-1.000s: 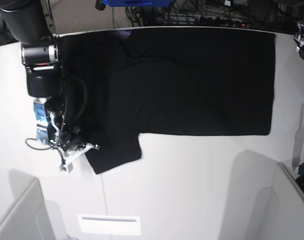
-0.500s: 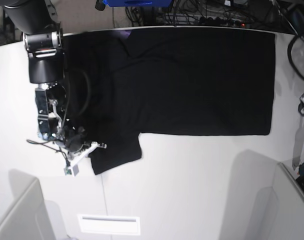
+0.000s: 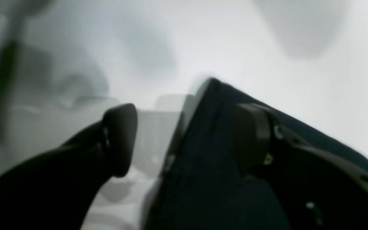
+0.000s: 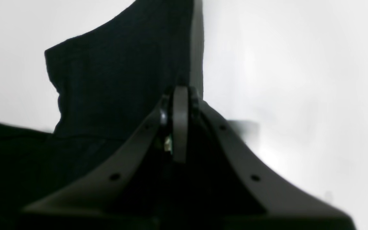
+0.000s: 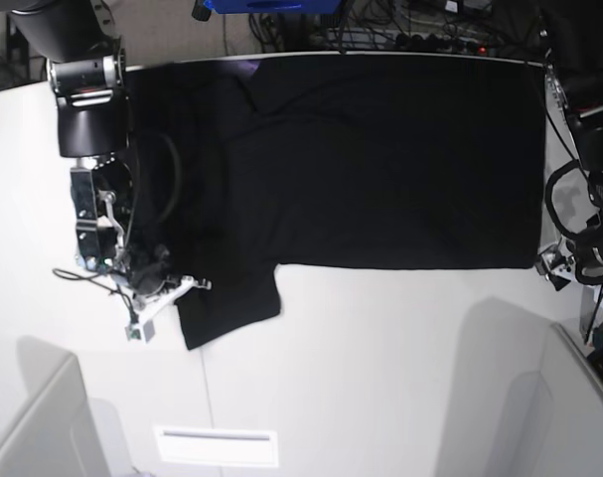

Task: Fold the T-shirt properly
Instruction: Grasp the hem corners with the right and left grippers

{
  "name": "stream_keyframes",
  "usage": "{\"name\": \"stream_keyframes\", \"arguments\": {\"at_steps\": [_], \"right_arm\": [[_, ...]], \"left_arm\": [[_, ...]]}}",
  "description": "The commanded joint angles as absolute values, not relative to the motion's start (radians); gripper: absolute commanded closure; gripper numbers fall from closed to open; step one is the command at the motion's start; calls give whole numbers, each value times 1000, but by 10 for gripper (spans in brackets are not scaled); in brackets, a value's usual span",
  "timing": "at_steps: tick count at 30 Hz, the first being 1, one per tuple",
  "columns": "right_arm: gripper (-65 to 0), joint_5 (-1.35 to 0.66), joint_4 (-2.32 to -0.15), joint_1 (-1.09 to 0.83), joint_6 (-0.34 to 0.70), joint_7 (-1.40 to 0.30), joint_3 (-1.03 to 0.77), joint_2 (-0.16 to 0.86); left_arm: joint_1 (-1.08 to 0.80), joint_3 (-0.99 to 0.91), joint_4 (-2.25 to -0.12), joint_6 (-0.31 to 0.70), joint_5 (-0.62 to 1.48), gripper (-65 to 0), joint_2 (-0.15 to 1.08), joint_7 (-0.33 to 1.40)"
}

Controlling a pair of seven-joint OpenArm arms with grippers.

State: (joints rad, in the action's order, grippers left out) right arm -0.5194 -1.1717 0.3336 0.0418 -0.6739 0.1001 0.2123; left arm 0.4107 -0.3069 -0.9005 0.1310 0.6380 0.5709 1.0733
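While the T-shirt (image 5: 380,164) lies spread black and plain-side up across the upper part of the base view, on the white tabletop (image 5: 380,378), with one sleeve (image 5: 226,308) poking down at lower left, we have both arms at opposite ends of it. Our right claw (image 4: 180,127) sits at the left of the base view beside that sleeve; in its wrist view the jaws are pressed together, apparently pinching the sleeve's edge, though dark cloth against dark fingers leaves the hold itself uncertain. Our left claw (image 3: 184,137) is at the lower right corner of the shirt, jaws apart, with the corner of the cloth running up between them and one pad (image 3: 251,137) lying over the fabric. We judge the step in hand to be getting a grip on that hem corner. To do it well, we should bring the lower finger under the cloth edge before closing, take only one layer's corner rather than a bunch, and then lift both ends together so the fold line stays straight.
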Motion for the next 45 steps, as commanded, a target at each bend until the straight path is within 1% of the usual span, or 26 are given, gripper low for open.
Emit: {"name": "stream_keyframes", "arguments": {"at_steps": [1,5,10,16,21,24,33,34,36,39,42,43,45], "right_arm": [[0,-526,-1191,358,42,-656,96,222],[0,-526,-1191,358,42,-656,96,222],[0,-526,-1191,361,42,-656,96,222],[0,-526,-1199,361,42,-656,96,222],[0,-526,-1199,361,42,-656,96,223],[0,-526,-1199,361,42,-656,96,223],[0,-526,-1199,360,42,-653,96,223],[0,-526,-1199,360,42,-651,96,223],[0,-526,-1199,360,42,-651,96,223],[0,-526,-1199,358,42,-650,96,223],[0,-526,-1199,357,42,-650,96,223],[0,-526,-1199,351,42,-650,96,223],[0,-526,-1202,346,42,-648,96,223]], "left_arm": [[444,-312,-908,134,610,-457,587,1063],[478,-305,-908,136,545,-459,562,1063],[492,-302,-905,136,539,-457,535,1063],[493,-300,-814,136,538,-457,527,1035],[495,-174,-762,136,542,-457,524,963],[495,-165,-753,136,544,-456,518,938],[489,-159,-753,136,541,-448,496,937],[489,-159,-753,136,541,-429,496,937],[486,-159,-753,136,541,-352,496,938],[484,-157,-753,136,541,-199,496,941],[463,-157,-759,136,541,-30,496,937],[460,-157,-762,136,541,0,496,937],[456,-157,-763,137,541,0,498,937]]}}
